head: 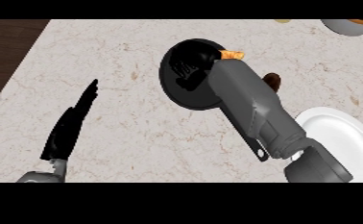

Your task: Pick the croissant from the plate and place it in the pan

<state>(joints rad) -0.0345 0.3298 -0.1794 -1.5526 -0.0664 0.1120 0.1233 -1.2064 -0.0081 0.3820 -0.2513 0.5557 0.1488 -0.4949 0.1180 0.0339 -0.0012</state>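
The right hand (190,71), fingers curled around the golden-brown croissant (232,54), hovers over the round black pan (174,91), positioned for release; the white plate (333,127) lies to the right of it.

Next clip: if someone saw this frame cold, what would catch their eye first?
The right hand stretched over the black pan at the counter's centre, with an orange-brown bit of croissant peeking out at the pan's far rim beside the forearm. Next, the white plate at the right edge, showing nothing on its visible part. The left hand rests open at lower left.
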